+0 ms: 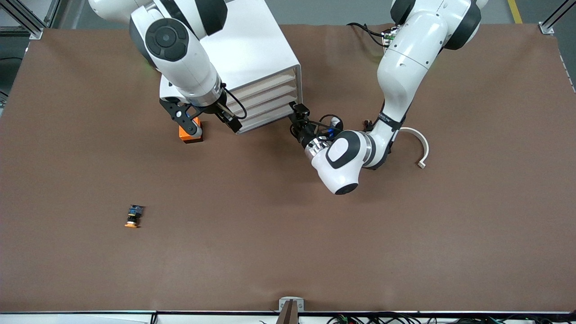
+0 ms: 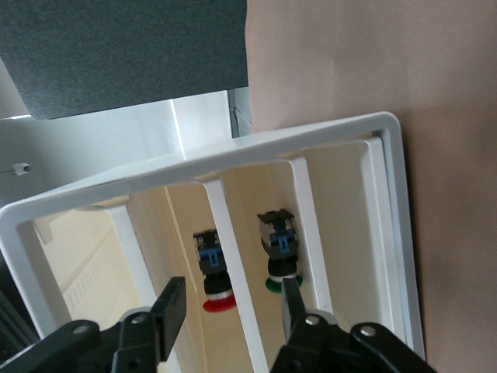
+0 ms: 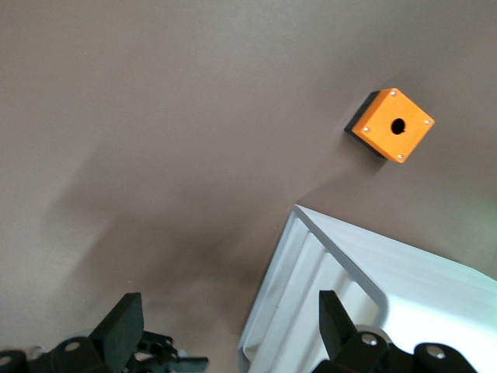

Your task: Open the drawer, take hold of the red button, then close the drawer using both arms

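The white cabinet (image 1: pixel 252 49) stands toward the robots' bases, and its top drawer (image 1: pixel 266 84) sits flush with the three below. My left gripper (image 1: pixel 294 118) is at the cabinet's front corner toward the left arm's end. In the left wrist view it (image 2: pixel 233 305) is open, its fingers (image 2: pixel 172 305) on either side of a white slat (image 2: pixel 233 256) without touching it. The red-capped button (image 2: pixel 212 272) lies inside, beside that slat. I cannot tell which level the slat belongs to. My right gripper (image 1: pixel 206 122) (image 3: pixel 229 326) hangs wide open at the cabinet's other front corner.
A green-capped switch (image 2: pixel 278 252) lies in the slot beside the red one. An orange box with a hole (image 1: pixel 191 135) (image 3: pixel 392 124) sits by the right gripper. An orange-capped switch (image 1: pixel 133 217) lies nearer the front camera. A white curved piece (image 1: pixel 420 148) lies by the left arm.
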Motion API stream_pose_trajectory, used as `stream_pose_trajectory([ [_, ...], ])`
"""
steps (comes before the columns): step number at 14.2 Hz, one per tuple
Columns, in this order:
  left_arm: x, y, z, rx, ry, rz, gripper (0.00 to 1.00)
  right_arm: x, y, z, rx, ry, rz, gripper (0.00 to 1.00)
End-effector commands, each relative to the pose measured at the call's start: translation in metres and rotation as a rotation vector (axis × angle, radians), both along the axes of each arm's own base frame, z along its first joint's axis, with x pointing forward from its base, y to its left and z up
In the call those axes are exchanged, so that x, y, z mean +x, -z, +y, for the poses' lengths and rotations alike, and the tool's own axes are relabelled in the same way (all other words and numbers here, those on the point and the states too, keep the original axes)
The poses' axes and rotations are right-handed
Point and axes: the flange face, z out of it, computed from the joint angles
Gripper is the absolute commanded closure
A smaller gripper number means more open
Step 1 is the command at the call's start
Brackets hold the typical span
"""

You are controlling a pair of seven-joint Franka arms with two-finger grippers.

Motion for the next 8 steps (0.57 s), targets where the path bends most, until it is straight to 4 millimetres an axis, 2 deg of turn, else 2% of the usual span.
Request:
stream_pose_trajectory([
  [1,-0.02,0.004,-0.012,0.007,0.023,0.059,0.45,0.008,0.003,-0.006,0.026,0.024,-0.019,0.0],
  [5,-0.037,0.003,-0.028,-0.005,0.048,0.089,0.45,0.011,0.003,-0.01,0.027,0.015,-0.02,0.0],
  [8,-0.045,0.018,-0.033,0.017,0.046,0.125,0.45,0.01,0.002,-0.011,0.033,-0.033,-0.023,0.0],
])
